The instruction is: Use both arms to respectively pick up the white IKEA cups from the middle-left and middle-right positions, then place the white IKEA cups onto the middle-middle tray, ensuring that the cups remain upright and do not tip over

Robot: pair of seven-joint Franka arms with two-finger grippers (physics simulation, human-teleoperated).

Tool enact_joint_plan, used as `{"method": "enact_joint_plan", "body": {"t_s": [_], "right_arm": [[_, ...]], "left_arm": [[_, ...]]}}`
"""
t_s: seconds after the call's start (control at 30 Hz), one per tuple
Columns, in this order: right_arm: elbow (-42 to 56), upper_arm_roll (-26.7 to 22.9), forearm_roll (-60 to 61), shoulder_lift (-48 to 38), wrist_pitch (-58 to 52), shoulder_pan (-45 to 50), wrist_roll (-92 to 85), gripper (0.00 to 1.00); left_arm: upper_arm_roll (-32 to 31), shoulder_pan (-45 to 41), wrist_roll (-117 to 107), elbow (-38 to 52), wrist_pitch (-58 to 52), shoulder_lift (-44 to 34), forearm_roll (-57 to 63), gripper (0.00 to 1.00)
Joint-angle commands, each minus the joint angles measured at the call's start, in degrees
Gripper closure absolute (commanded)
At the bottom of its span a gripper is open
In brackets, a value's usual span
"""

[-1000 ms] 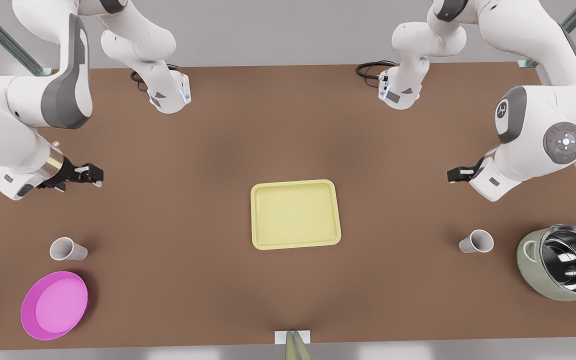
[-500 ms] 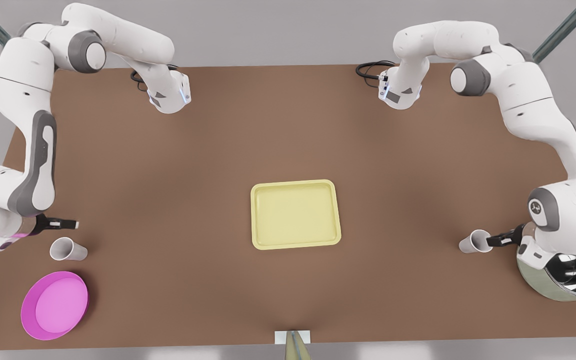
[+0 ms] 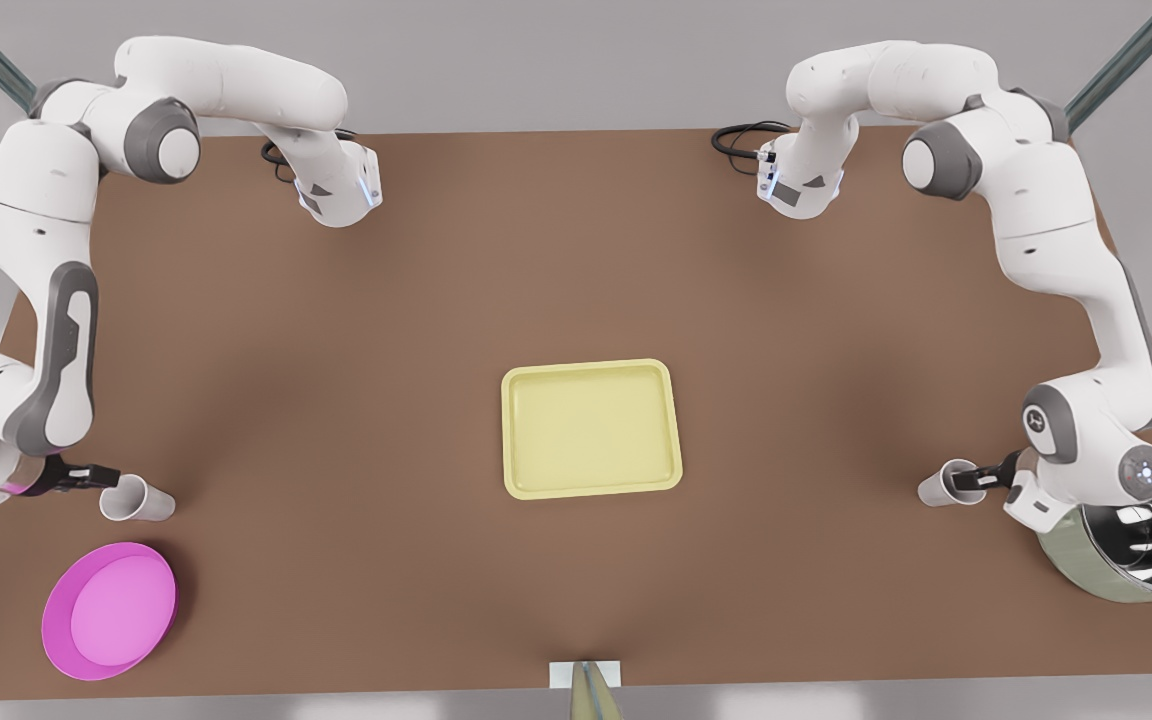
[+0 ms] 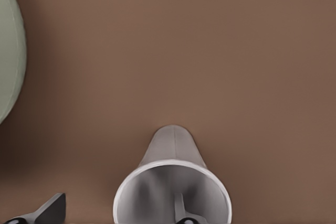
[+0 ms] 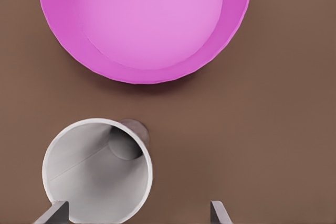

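One white cup [image 3: 136,498] stands upright at the front view's left, near the pink plate [image 3: 111,610]. My right gripper [image 3: 96,475] is low at its rim, open. In the right wrist view one finger [image 5: 52,213] lies at the rim of this cup [image 5: 97,171] and the other stands well outside it. The second white cup [image 3: 951,483] stands upright at the front view's right. My left gripper [image 3: 976,478] is open at its rim. The left wrist view shows one finger [image 4: 189,219] inside that cup [image 4: 171,182] and one outside. The yellow tray [image 3: 591,428] lies bare mid-table.
The pink plate [image 5: 144,24] lies just beyond the cup at my right gripper. A steel bowl [image 3: 1131,545] with a grey-green outside [image 4: 8,51] sits close under the left arm's wrist. The table's front edge runs near both.
Both arms swung down to the cups. In the last half second the right gripper dropped to its cup's rim and the left gripper edged over its cup's wall.
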Motion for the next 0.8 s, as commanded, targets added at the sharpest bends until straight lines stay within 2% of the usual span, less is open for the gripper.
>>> {"method": "enact_joint_plan", "body": {"t_s": [0.0,0.03,0.07,0.1,0.13,0.17,0.2,0.3,0.43,0.47,0.5,0.57,0.63,0.7,0.77], "right_arm": [[0.09,0.07,0.22,1.18,4.48,-0.57,-9.07,0.0],[0.09,0.07,0.31,1.53,5.18,-0.65,-9.07,0.0],[0.18,0.07,0.31,1.97,5.53,-0.83,-9.07,0.0],[0.18,0.07,0.39,2.15,5.89,-0.92,-8.98,0.0],[0.18,0.07,1.1,2.59,5.97,-0.92,-8.98,0.0],[0.18,0.07,1.54,2.94,6.06,-1.0,-8.98,0.0],[0.18,0.07,1.63,3.11,6.06,-1.0,-8.98,0.0],[0.09,0.07,2.06,3.81,6.06,-1.0,-8.89,0.0],[0.0,0.15,2.06,4.87,6.59,-1.0,-8.89,0.0],[0.0,0.15,2.06,4.87,6.59,-1.0,-8.89,0.08],[-0.08,0.15,1.98,4.96,6.59,-1.0,-8.98,0.21],[-0.08,0.15,1.98,4.87,6.5,-1.0,-9.77,0.39],[-0.08,0.33,1.89,4.79,6.5,-0.92,-11.0,0.47],[-0.08,0.42,1.71,4.61,6.5,-0.92,-11.27,0.55],[-0.08,0.51,1.71,4.26,6.5,-0.83,-15.22,0.79]], "left_arm": [[0.0,-0.13,2.7,0.03,0.93,0.04,-0.09,0.11],[0.0,-0.13,2.7,0.03,0.93,0.04,-0.09,0.32],[0.0,-0.13,2.08,0.03,0.84,0.04,-0.18,0.48],[0.0,-0.04,0.94,0.03,0.84,-0.05,-0.27,0.55],[-0.09,-0.13,-0.55,0.03,0.76,-0.05,-0.44,0.69],[-0.09,-0.13,-0.64,0.03,0.67,0.04,-0.97,0.76],[-0.09,-0.13,-0.73,0.11,0.58,0.04,-0.97,0.79],[-0.35,-0.21,-3.81,0.11,0.58,-0.4,-0.97,0.79],[-0.53,-6.36,-13.21,-4.63,0.49,-9.54,-0.36,0.79],[-0.44,-10.4,-14.18,-6.04,0.06,-11.39,-0.79,0.79],[-0.52,-15.41,-22.77,-5.07,-4.86,-11.39,-0.53,0.79],[-7.99,-18.85,-43.34,-1.29,-10.23,-11.39,-0.62,0.79],[-17.04,-19.55,-54.6,-1.29,-8.57,-10.51,-0.53,0.79],[-18.02,-24.64,-57.5,-1.29,-7.68,-10.25,-0.27,0.79],[-18.11,-26.31,-62.16,-1.47,-4.79,-9.02,-0.36,0.79]]}}
